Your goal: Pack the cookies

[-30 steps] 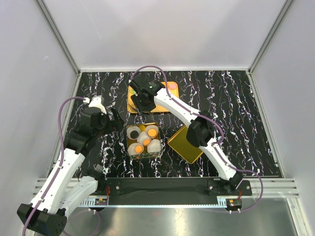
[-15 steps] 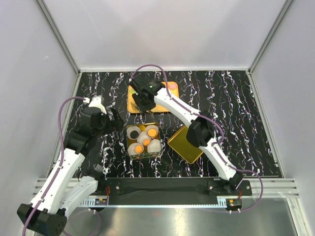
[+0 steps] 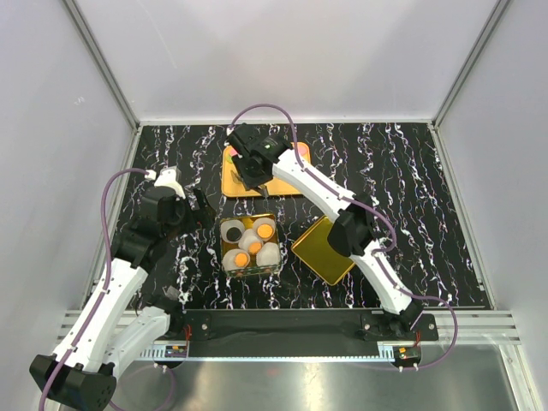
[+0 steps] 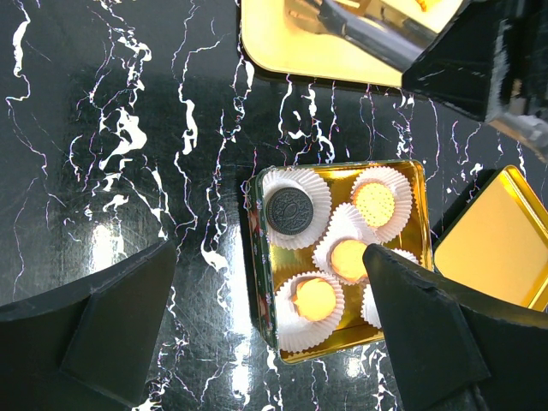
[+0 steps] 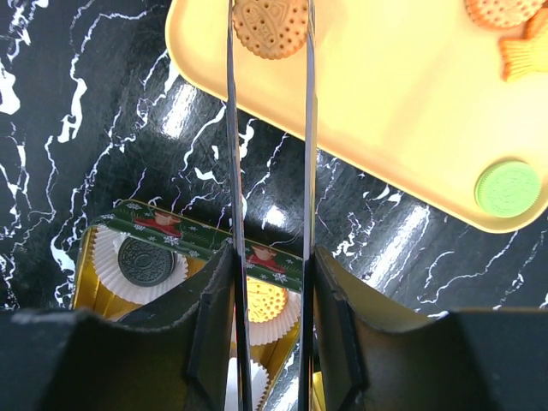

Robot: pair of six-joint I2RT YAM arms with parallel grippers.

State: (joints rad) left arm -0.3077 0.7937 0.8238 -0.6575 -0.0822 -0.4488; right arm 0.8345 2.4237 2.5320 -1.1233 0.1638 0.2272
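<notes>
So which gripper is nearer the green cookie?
Right. The right gripper is over the yellow tray holding the green cookie; the left gripper is off it, beside the tin.

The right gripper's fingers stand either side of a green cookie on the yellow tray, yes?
No: the right gripper straddles an orange cookie; the green cookie lies apart on the same yellow tray, as the right wrist view shows.

Right gripper (image 5: 270, 13), pinched on a cookie (image 5: 270, 27), is shifted away from the tin (image 4: 264, 300) toward the far side of the tray (image 3: 233, 181). The right wrist is carried farther from the bases, and more of the tray's near edge is uncovered.
</notes>
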